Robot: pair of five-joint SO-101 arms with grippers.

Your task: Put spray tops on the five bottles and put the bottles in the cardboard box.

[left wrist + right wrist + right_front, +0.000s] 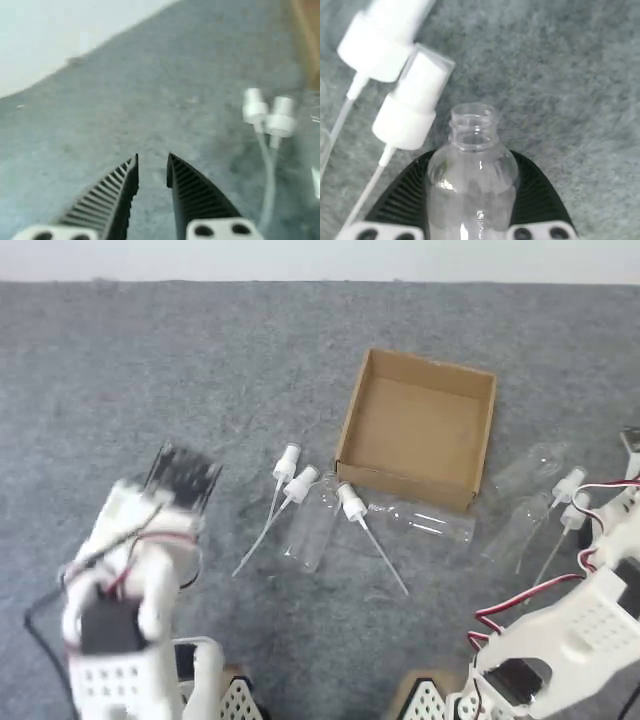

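Note:
The open cardboard box [420,425] lies at the middle back of the grey carpet. Several clear bottles lie around it, one [310,525] in front left, one [430,522] in front, two [520,525] to its right. White spray tops [287,461] with long tubes lie by them, two in the left wrist view [256,107]. My left gripper [185,478] [151,175] hovers left of those tops, open with nothing in it. My right gripper [472,160] is shut on a clear bottle [472,170] whose open neck points away from it, beside two spray tops [412,102].
The right arm [590,625] runs along the table's right edge with red and white wires. Bare carpet [150,370] lies left of and behind the left arm. A wall bounds the far side.

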